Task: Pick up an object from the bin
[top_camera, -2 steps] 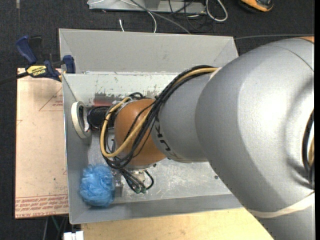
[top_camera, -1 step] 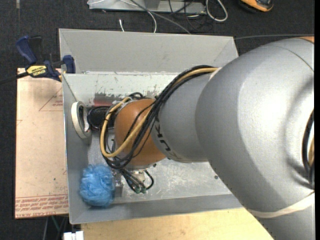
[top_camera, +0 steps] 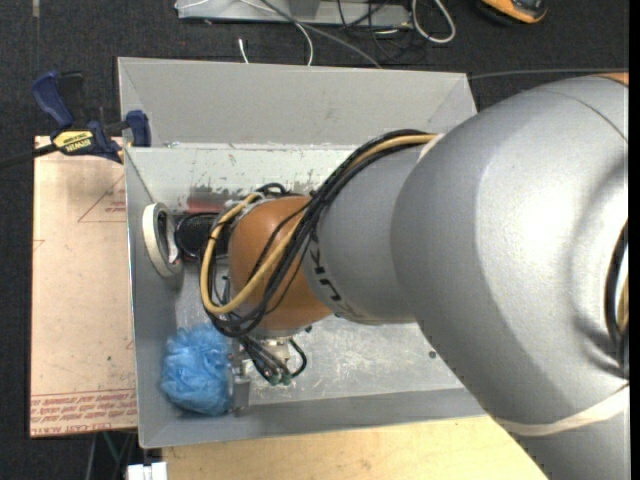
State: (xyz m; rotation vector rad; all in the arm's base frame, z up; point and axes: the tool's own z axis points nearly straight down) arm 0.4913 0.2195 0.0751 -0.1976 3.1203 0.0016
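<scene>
A blue fluffy bundle, like a crumpled mesh sponge, lies in the bin's front left corner. My gripper is down at the bin floor right beside it, touching or nearly touching its right side. Most of the gripper is hidden under the orange cover and cables. A whitish tape roll stands on edge against the left wall. Next to it lies a black rounded thing, partly hidden by the cover.
A small red and dark thing lies along the back wall behind the black one. The arm covers the bin's middle and right. A bare strip of floor shows along the front, right of the gripper.
</scene>
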